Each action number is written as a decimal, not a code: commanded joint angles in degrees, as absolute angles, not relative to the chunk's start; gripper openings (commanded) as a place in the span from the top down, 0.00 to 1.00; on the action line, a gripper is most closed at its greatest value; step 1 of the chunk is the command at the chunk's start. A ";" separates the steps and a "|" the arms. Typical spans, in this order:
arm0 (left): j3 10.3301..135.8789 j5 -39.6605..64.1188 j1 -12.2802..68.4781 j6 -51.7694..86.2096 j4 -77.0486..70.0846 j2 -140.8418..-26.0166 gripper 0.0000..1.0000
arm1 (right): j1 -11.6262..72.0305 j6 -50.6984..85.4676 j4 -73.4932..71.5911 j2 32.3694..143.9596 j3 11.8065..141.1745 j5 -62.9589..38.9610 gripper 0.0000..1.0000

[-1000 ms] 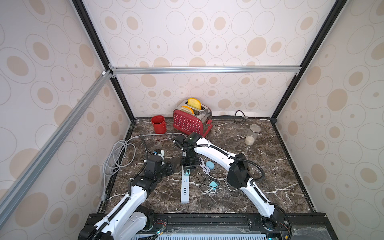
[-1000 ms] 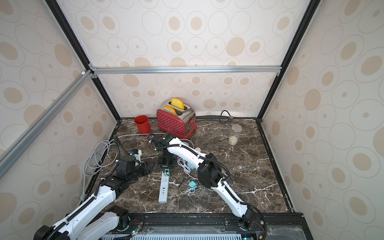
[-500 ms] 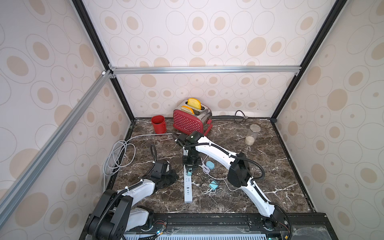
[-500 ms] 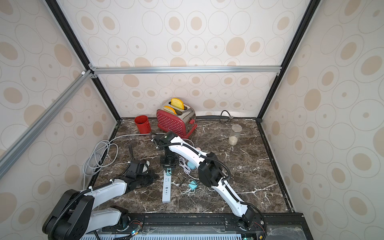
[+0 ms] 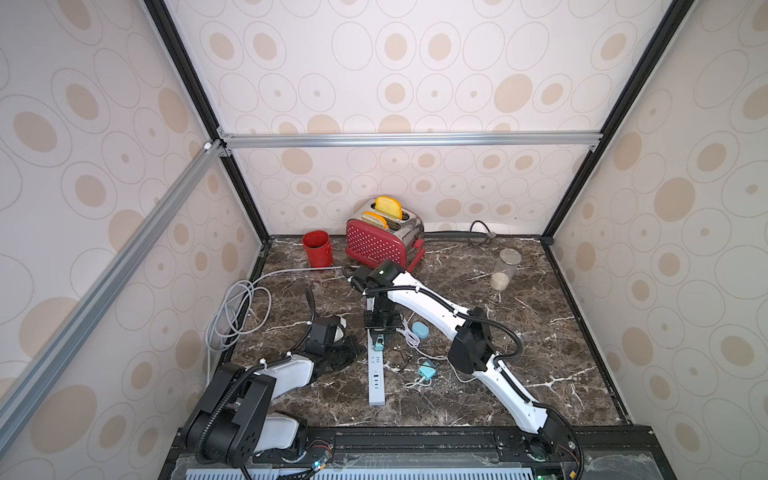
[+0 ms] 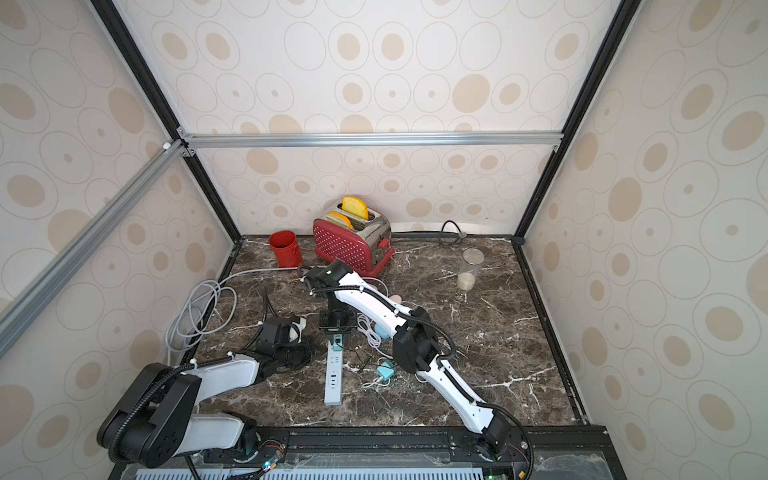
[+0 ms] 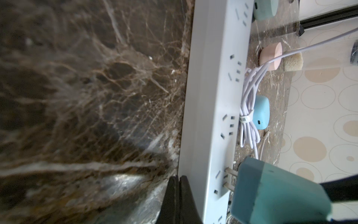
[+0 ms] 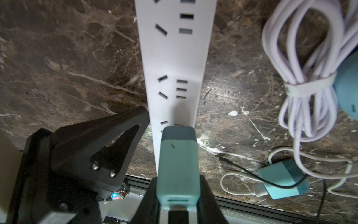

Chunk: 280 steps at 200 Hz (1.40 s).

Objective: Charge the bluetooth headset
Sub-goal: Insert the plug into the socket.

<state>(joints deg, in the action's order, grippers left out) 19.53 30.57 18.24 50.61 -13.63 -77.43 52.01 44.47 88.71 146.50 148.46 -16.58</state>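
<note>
Right hand [image 8: 178, 187] gripped the teal charger [image 8: 178, 155], its prongs only part-way into the power strip [image 8: 174, 58] directly ahead. Left hand [image 7: 179, 184] was closed on nothing, its tips against the strip's side. The blue headset case [image 7: 261, 112] (port vacant) lay on the surface across the strip from the left hand. Recommended: press squarely along the prongs, with the strip braced.

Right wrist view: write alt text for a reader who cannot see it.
The right gripper holds a teal charger, its prongs at a socket of a white power strip on a marble table. The shut left gripper sits at the strip's edge; a bundled white cable and second teal charger lie nearby.
</note>
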 commanded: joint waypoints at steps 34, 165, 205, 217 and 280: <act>19.86 34.10 18.80 52.78 -21.48 -80.15 1.00 | 53.63 47.53 87.58 152.38 149.27 -10.38 1.00; 19.76 34.20 18.81 52.91 -22.15 -79.27 1.00 | 55.99 51.50 74.79 156.79 138.14 -12.28 1.00; 19.70 34.35 18.81 52.69 -22.27 -79.96 1.00 | 56.06 47.54 77.27 162.44 143.04 -14.14 1.00; 19.69 34.37 18.83 52.65 -22.32 -80.09 1.00 | 56.07 47.87 76.95 162.37 141.99 -13.73 1.00; 20.04 34.19 18.86 52.40 -22.26 -79.89 1.00 | 56.06 52.06 69.90 162.90 136.99 -14.27 1.00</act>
<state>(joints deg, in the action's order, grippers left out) 19.31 30.89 18.20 52.29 -18.39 -79.72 53.93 49.80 85.95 147.20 144.66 -15.79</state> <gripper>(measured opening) 0.046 0.281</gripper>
